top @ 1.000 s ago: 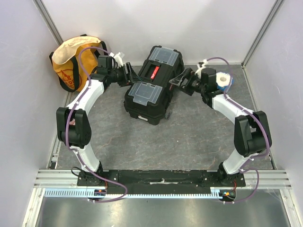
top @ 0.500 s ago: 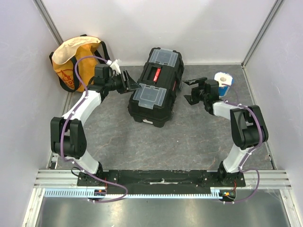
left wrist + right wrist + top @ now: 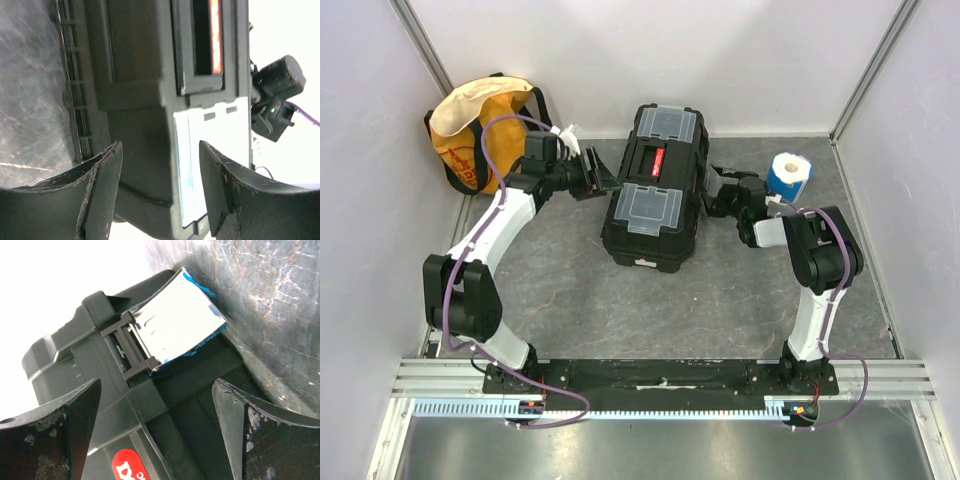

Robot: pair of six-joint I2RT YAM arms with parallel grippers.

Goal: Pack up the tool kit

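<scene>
Two open grippers flank the toolbox [image 3: 655, 190], and its pose is what has changed. A second ago it lay skewed across the table [image 3: 620, 310]; now its long axis runs almost straight away from you, at mid-table, with both top lids down. Your left gripper [image 3: 603, 180] sits just beside its left wall, jaws apart on nothing. Your right gripper [image 3: 717, 192], its arm now folded tight, has swung in close to the right wall, jaws spread wide and empty. My reading is that you have squared the box up and the side latch comes next.

The overhead view gives you the layout but hides that latch. Your right wrist view shows it: the latch [image 3: 172, 325], pale with blue edges, lies framed between the fingers above the red-white label [image 3: 131, 471]. Whether it is fastened I cannot tell. Your left wrist view adds the red-marked handle [image 3: 215, 35] and a clear lid [image 3: 212, 160].

Farther back, a blue-and-white roll [image 3: 788, 175] stands behind the right gripper, and the bag [image 3: 475, 125] slumps in the far left corner, both outside the box.
</scene>
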